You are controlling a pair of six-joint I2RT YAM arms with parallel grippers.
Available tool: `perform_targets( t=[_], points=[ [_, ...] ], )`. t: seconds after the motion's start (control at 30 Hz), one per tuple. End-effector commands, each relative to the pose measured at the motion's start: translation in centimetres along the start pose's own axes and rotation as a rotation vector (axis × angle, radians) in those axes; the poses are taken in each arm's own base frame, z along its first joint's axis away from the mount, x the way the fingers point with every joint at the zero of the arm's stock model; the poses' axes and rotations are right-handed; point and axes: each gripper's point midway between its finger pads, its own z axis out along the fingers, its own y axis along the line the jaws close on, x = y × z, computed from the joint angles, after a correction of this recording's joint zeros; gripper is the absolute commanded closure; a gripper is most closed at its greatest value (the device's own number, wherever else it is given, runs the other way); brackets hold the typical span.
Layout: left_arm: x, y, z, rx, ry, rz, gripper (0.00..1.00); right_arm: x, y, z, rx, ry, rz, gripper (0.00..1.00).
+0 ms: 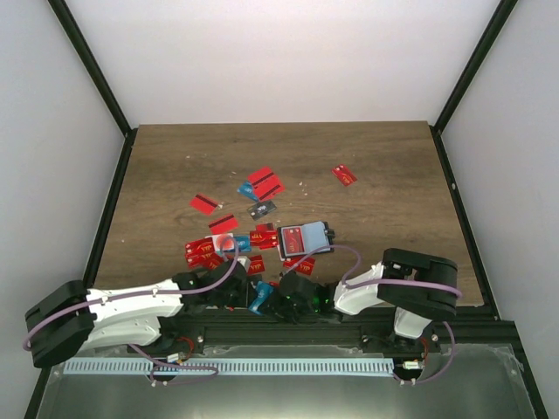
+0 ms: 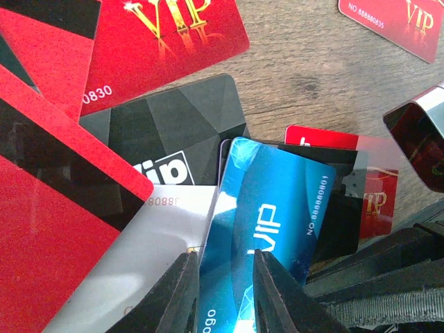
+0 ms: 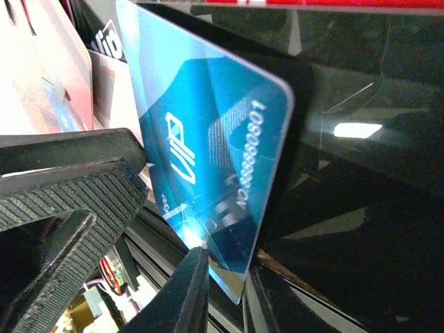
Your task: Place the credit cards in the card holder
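A blue card [image 1: 259, 298] is up off the surface [image 1: 376, 157] at the near edge, btw. the two grippers. In the right wrist view the right gripper [image 3: 225, 286] is seen closing on the card's lower corner, fingers nearly together w/ only the card in the gap. The left gripper [image 2: 223, 277] is set about the card's other end, one finger laid across its face. The card is merely straddled there, not clamped.

The holder [image 1: 325, 234] is lying open on the surface just beyond the grippers, w/ a red card [image 1: 295, 237] on its inside. Whether that card is tucked into a pocket or only laid on top cannot be made out. More red cards [image 1: 265, 183] are scattered farther out.

Handling, as judged: the cards are light, thin, stiff w/ some flex, and glossy, so slip is to be expected from a corner pinch, esp. when an edge is pushed into a tight pocket. A hold across the short end, leading edge left free, would prob. be steadier. The holder is light too and may be shoved unless pinned.

The pockets are too small to be read from above. In the left wrist view the cards are overlapped, incl. a dark grey card [image 2: 173, 125], and several are cut off by the frame.
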Motion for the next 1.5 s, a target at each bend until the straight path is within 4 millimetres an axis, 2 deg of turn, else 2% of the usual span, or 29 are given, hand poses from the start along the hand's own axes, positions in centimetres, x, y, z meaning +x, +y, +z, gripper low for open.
perform_targets(
  t=[0.0,0.23,0.4,0.53,0.67,0.8,0.93,1.03,1.2,1.3,1.47],
  points=[
    [1.9,1.0,0.1,-0.01,0.067,-0.015,0.76,-1.7,1.6,-0.3,-0.039,-0.093,-0.034,0.86],
    [1.1,0.3,-0.3,0.013,0.033,-0.011,0.76,-0.9,2.6,-0.4,-0.073,-0.052,-0.102,0.99],
    [-1.6,-0.5,-2.6,-0.017,-0.079,0.002,0.74,-0.4,3.0,-0.9,-0.075,-0.011,-0.159,0.99],
    [-4.2,-1.5,-5.1,-0.038,-0.182,0.022,0.7,-0.8,4.5,-2.4,-0.111,0.005,-0.252,0.99],
    [-7.4,-2.4,-7.8,-0.063,-0.301,0.041,0.66,-2.5,6.2,-5.4,-0.169,0.003,-0.369,0.99],
    [-10.7,-4.5,-10.1,-0.014,-0.405,0.079,0.62,-6.2,7.3,-9.3,-0.236,-0.056,-0.47,0.99],
    [-13.6,-7.6,-11.0,0.174,-0.43,0.149,0.62,-9.2,7.6,-12.6,-0.282,-0.1,-0.563,0.99],
    [-15.2,-9.8,-11.6,0.346,-0.432,0.21,0.63,-10.2,8.1,-14.6,-0.34,-0.111,-0.643,0.99],
    [-16.2,-11.7,-11.9,0.531,-0.376,0.292,0.62,-10.6,9.4,-16.9,-0.419,-0.104,-0.753,0.99],
    [-15.8,-13.0,-12.6,0.644,-0.34,0.34,0.6,-10.0,10.3,-17.6,-0.459,-0.077,-0.81,0.99],
    [-15.3,-14.2,-13.5,0.736,-0.319,0.396,0.6,-8.4,11.9,-18.8,-0.545,-0.017,-0.884,0.99]
  ],
)
